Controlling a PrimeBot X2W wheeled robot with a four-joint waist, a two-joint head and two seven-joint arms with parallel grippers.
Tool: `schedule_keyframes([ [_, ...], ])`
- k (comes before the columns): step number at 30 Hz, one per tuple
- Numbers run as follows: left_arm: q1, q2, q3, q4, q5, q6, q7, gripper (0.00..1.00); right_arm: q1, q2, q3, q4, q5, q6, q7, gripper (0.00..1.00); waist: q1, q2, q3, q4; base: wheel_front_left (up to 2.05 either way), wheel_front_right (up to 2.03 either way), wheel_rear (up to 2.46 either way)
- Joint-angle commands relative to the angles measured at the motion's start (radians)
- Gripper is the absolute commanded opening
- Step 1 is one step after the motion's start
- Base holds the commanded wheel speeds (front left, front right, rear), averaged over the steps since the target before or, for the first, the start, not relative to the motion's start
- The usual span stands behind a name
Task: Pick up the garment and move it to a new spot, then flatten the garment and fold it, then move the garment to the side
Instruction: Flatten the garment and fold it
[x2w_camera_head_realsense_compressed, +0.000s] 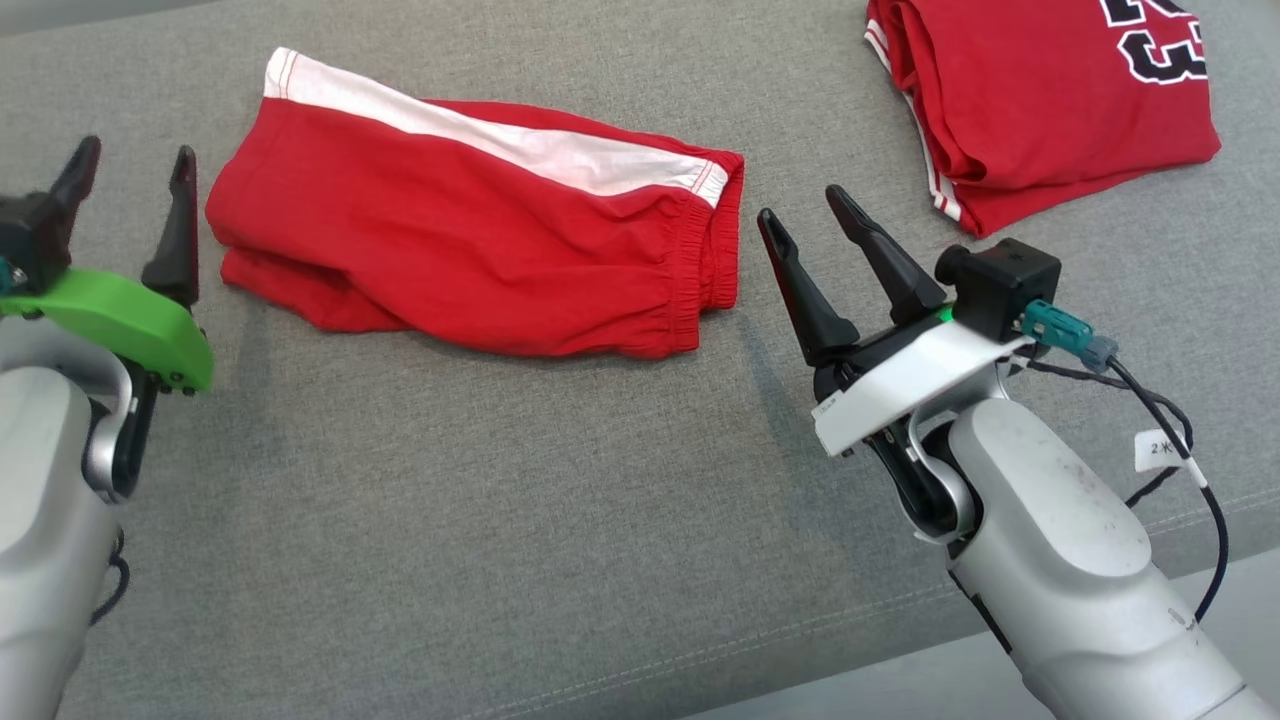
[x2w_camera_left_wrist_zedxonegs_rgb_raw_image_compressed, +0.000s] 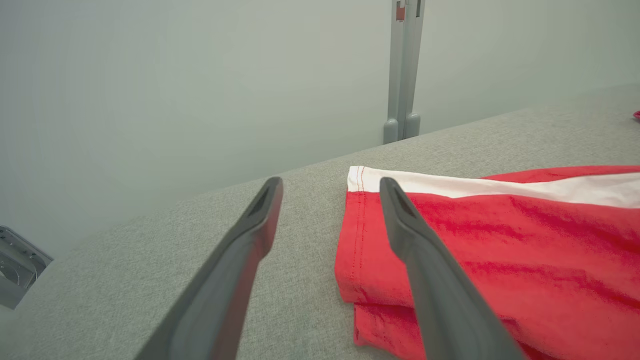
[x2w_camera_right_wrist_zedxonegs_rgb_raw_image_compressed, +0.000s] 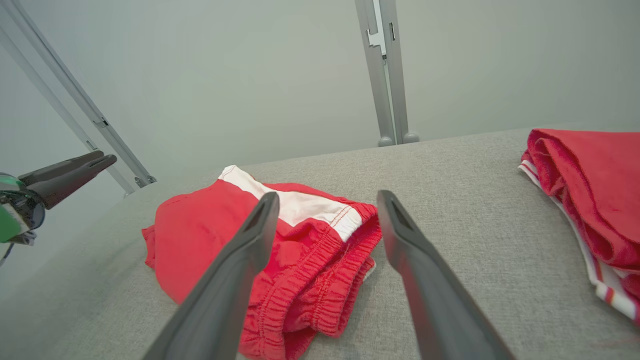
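Red shorts (x2w_camera_head_realsense_compressed: 470, 240); left claw (x2w_camera_head_realsense_compressed: 135, 155), right claw (x2w_camera_head_realsense_compressed: 800, 205) both gaping; head view reveals jersey numerals (x2w_camera_head_realsense_compressed: 1165, 55).

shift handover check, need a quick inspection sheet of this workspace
surface: grey fabric top, no spills seen
job's things: red shorts with white stripe, folded, lying flat mid-surface
clutter: folded red jersey at far right, apart from the shorts
pincers: left pincer open, beside the leg hem; right pincer open, beside the waistband; both hold nothing
cables: black cable with a tag, looped off the right wrist
surroundings: pale wall, grey metal posts behind
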Motion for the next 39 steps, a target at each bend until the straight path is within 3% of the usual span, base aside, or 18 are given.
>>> schedule_keyframes([
  [1,0.047,-0.012,0.024,-0.016,0.014,0.006,-0.004,1.00,0.035,-0.001,-0.019,-0.025,-0.030,0.000,-0.003,1.00,0.0001,-0.0001,-0.015,0.000,0.00,0.00,0.00],
  [13,0.127,-0.081,0.119,0.020,0.070,-0.030,-0.004,1.00,0.147,0.004,-0.113,-0.105,-0.091,0.000,-0.003,1.00,0.0001,-0.0001,-0.003,-0.024,0.00,0.00,0.00],
  [34,0.012,-0.129,0.148,0.325,0.092,-0.088,-0.001,1.00,0.155,0.024,-0.128,-0.136,-0.113,0.000,0.003,1.00,0.0001,-0.0001,0.074,-0.090,0.00,0.00,0.00],
  [35,0.008,-0.133,0.147,0.331,0.091,-0.090,-0.001,0.71,0.156,0.025,-0.129,-0.134,-0.114,0.000,0.002,1.00,0.0001,-0.0001,0.073,-0.088,0.00,0.00,0.00],
  [36,0.007,-0.139,0.146,0.337,0.090,-0.091,-0.001,0.33,0.155,0.027,-0.129,-0.133,-0.114,0.000,0.002,1.00,0.0001,-0.0001,0.072,-0.087,0.00,0.00,0.00],
  [37,0.007,-0.143,0.143,0.345,0.089,-0.092,-0.001,0.04,0.154,0.027,-0.128,-0.132,-0.115,0.000,0.002,1.00,0.0001,-0.0001,0.070,-0.085,0.00,0.00,0.00],
  [39,0.004,-0.146,0.139,0.355,0.091,-0.094,-0.001,0.00,0.151,0.028,-0.125,-0.131,-0.117,0.000,0.001,1.00,0.0001,-0.0001,0.065,-0.081,0.00,0.00,0.00],
])
